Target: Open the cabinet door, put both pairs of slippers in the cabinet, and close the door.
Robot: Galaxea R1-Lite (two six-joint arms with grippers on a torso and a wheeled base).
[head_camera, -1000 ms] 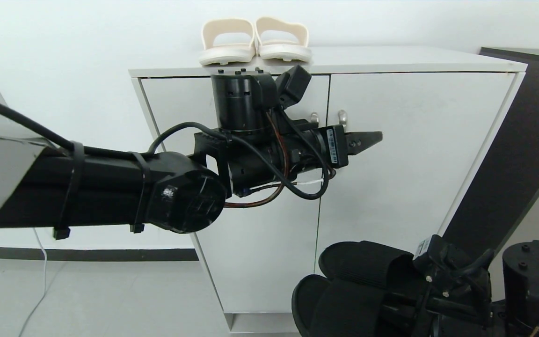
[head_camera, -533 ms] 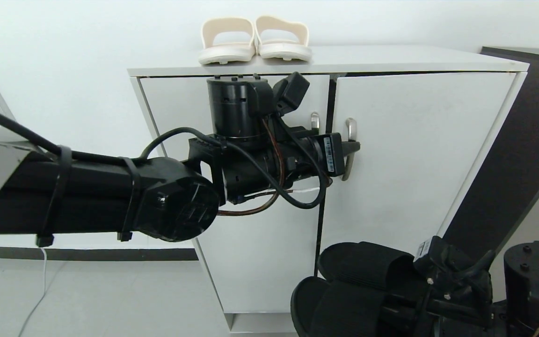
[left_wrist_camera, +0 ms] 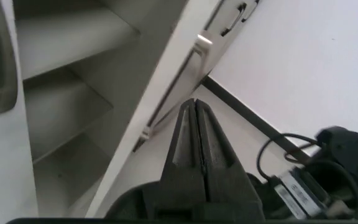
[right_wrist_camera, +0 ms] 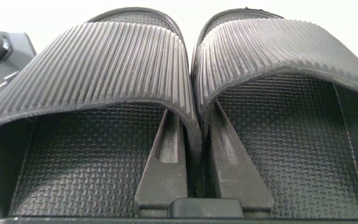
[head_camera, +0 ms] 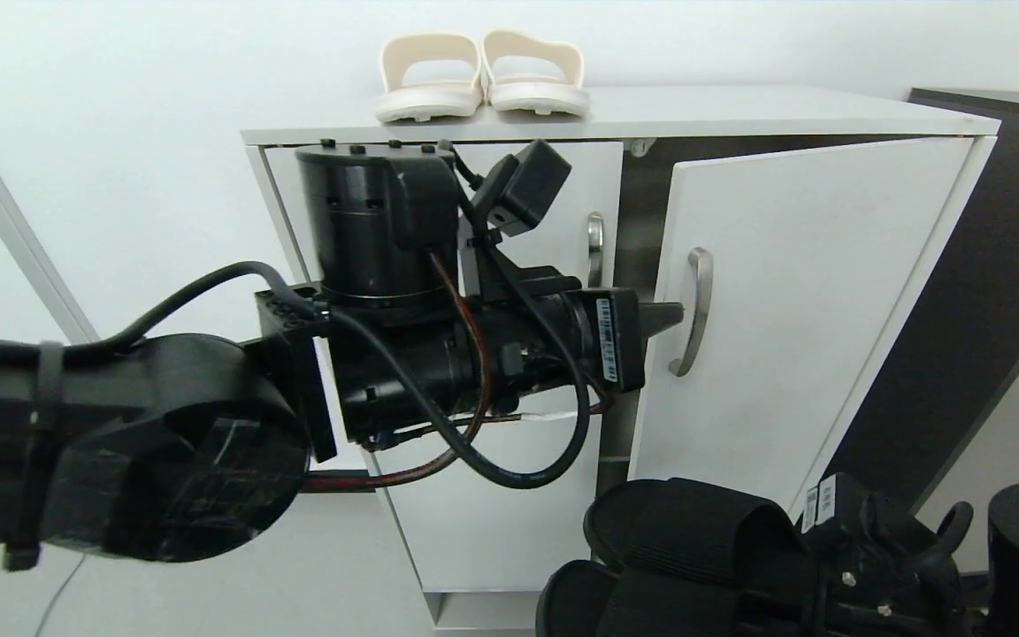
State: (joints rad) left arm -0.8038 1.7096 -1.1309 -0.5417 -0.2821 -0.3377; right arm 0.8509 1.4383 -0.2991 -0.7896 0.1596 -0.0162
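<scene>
The left end effector (head_camera: 667, 315) (left_wrist_camera: 195, 115), its 2 fingers pressed together with nothing between them, sits with its tip at the curved metal handle (head_camera: 693, 310) of the cabinet's right door (head_camera: 810, 292); whether tip and handle touch cannot be told. That door stands ajar, with a dark gap between it and the shut left door (head_camera: 492, 513), and the left wrist view shows pale shelves (left_wrist_camera: 67, 106) inside. The right end effector (right_wrist_camera: 194, 168), low in front of the white cabinet (head_camera: 784, 111), is clamped on the pair of black slippers (head_camera: 678, 548) (right_wrist_camera: 135, 74). It has 1 finger inside each slipper, pinching their 2 adjoining inner sides together under the ribbed straps. A pair of cream slippers (head_camera: 483, 75) sits side by side on the cabinet top, above the left door. A white barcode sticker (head_camera: 607, 341) on the left wrist and 2 small stickers (head_camera: 819, 509) on the right wrist carry print too small to read.
</scene>
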